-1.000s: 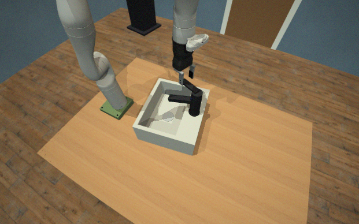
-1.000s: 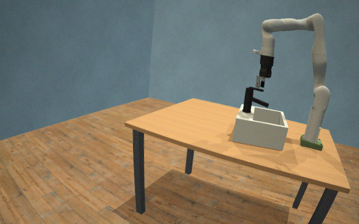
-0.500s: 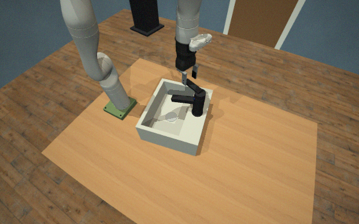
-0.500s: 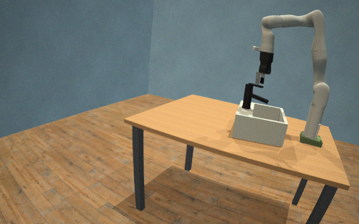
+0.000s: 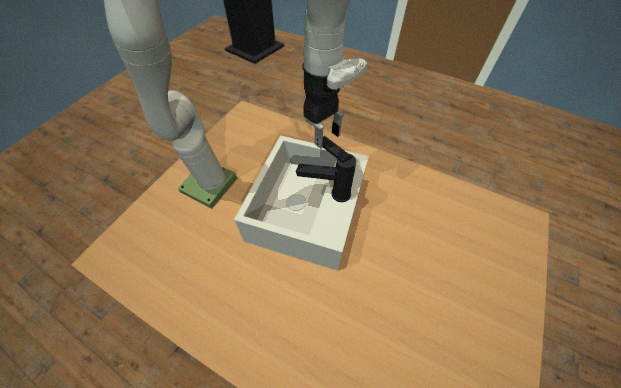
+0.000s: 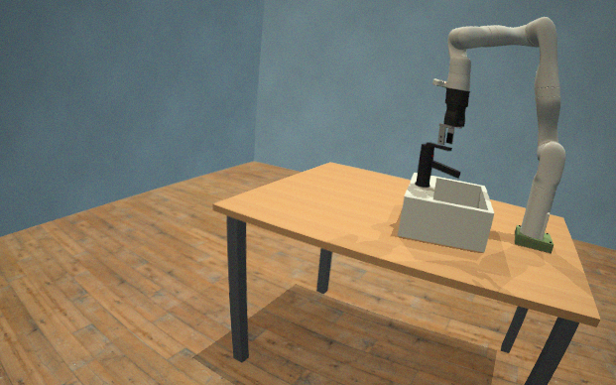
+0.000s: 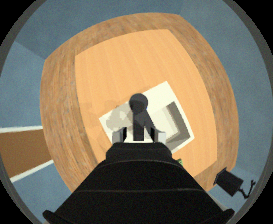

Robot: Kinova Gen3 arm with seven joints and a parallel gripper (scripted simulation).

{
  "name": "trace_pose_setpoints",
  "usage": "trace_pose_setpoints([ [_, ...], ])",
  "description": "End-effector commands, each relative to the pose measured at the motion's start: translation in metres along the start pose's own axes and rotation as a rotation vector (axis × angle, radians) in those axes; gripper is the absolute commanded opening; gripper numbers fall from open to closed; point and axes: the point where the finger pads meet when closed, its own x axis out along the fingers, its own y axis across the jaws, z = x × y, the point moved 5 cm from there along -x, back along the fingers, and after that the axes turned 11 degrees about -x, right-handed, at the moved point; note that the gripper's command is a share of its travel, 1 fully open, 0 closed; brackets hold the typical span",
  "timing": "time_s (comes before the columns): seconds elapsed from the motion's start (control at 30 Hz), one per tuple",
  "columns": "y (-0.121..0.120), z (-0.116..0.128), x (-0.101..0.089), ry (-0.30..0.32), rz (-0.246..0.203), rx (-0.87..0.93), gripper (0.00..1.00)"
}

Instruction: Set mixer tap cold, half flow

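I am a pale grey arm [image 6: 547,99] bolted to a green base plate [image 5: 192,192] near the middle of one short side of a light wooden table [image 5: 416,280]. My arm rises from the plate, arches high over the table, and comes straight down so that my black gripper [image 5: 328,132] points at a white square sink [image 5: 286,240] sitting on the table top beside my base.

A black mixer tap [image 5: 343,182] stands upright on the sink's deck, midway along the side of the sink farthest from my base in the top view. Its spout [image 5: 315,171] reaches out flat over the basin. Its lever [image 5: 335,148] slants out from the top of the tap body toward my gripper. No blue or red dot shows on the tap body in the top view or the side view.

My fingers [image 5: 319,134] are spread as wide as they go, with nothing between them. They hang just above the free end of the lever, one finger on each side of it in the top view. In the side view the fingertips [image 6: 442,137] sit very close over the lever [image 6: 437,146]; whether they touch it I cannot tell.

Through my wrist camera, my own dark gripper body fills the lower half, and the tap [image 7: 139,112] and sink [image 7: 176,119] lie directly below.
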Motion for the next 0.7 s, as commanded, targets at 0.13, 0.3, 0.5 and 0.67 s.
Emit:
trace_pose_setpoints([
  [0.13, -0.0002, -0.0002, -0.0005, 0.002, -0.001, 0.0, 1.0],
  [0.3, -0.0002, -0.0002, 0.0005, 0.002, -0.001, 0.0, 1.0],
  [0.5, -0.0002, -0.0002, 0.0026, 0.002, -0.001, 0.0, 1.0],
  [0.67, -0.0002, -0.0002, 0.0052, 0.002, -0.001, 0.0, 1.0],
])
